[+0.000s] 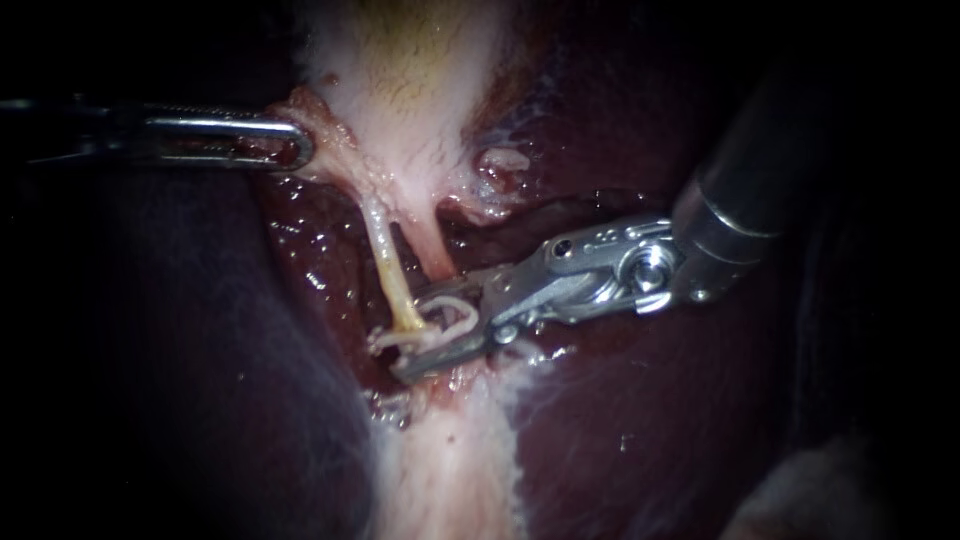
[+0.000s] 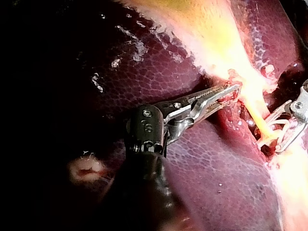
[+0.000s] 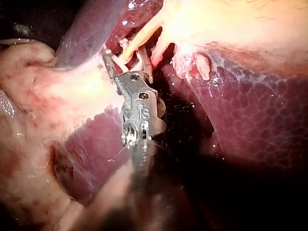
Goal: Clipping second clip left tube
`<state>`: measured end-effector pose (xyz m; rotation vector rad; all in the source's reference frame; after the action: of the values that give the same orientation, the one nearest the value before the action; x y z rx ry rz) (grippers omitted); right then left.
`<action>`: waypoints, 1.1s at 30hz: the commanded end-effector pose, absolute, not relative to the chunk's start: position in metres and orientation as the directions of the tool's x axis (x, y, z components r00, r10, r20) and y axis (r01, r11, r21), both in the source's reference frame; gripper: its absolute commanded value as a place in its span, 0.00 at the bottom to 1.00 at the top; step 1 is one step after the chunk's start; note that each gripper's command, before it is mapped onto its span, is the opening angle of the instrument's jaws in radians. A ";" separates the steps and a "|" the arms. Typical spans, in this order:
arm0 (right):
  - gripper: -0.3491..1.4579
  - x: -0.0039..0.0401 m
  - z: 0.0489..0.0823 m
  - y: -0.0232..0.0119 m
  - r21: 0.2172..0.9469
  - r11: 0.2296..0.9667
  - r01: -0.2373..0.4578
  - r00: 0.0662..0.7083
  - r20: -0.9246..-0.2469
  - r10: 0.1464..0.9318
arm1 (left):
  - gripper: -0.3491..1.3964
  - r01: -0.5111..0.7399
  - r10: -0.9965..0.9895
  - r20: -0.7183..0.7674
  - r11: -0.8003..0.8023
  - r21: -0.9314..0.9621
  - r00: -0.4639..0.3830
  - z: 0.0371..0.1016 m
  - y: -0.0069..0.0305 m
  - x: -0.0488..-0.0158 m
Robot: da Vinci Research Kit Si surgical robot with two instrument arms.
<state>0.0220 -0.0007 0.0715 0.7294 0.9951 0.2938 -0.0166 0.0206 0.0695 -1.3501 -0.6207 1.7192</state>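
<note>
left tube (image 1: 392,270) sits just left of centre, a thin yellowish strand dropping from the pale gallbladder (image 1: 410,60) at the top of the frame. at its lower end, there's the white clip (image 1: 447,322), lying across the tube and pinched from both sides by the jaws of the right instrument (image 1: 410,335), whose shaft comes in from the upper right. tight quarters here: a pinker second tube (image 1: 432,250) runs just beside it on the right and ends near the upper jaw. left of the tube, a wet dark-red pocket gives some room before the rounded edge of the liver (image 1: 200,400). below the jaws, a pale band of tissue (image 1: 450,470) runs to the bottom edge. lower right is broad, smooth liver surface. in the upper left, the left instrument (image 1: 300,150) has its jaws clamped on a flap of pale tissue (image 1: 325,125) at the gallbladder's edge, drawn taut toward the left, well apart from the clip.
</note>
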 end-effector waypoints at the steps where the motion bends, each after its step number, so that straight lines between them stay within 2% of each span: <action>1: 0.43 0.0222 0.0715 -0.0007 0.682 0.725 0.097 0.524 -0.654 0.545 | 0.00 -0.312 0.845 -0.531 -0.523 -0.793 -0.064 0.0696 0.0206 -0.0167; 18: 0.44 0.0245 0.0720 -0.0015 0.718 0.688 0.106 0.465 -0.647 0.604 | 0.00 -0.309 0.844 -0.532 -0.524 -0.794 -0.065 0.0696 0.0205 -0.0171; 26: 0.44 0.0242 0.0715 -0.0012 0.731 0.673 0.114 0.446 -0.643 0.623 | 0.00 -0.309 0.844 -0.532 -0.524 -0.794 -0.066 0.0696 0.0204 -0.0170; 33: 0.43 0.0232 0.0692 0.0013 0.727 0.684 0.062 0.504 -0.614 0.607 | 0.00 -0.306 0.844 -0.532 -0.524 -0.795 -0.067 0.0695 0.0204 -0.0169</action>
<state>0.0231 0.0016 0.0691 0.7697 0.9907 0.3696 -0.0169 0.0204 0.0696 -1.3524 -0.6244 1.7213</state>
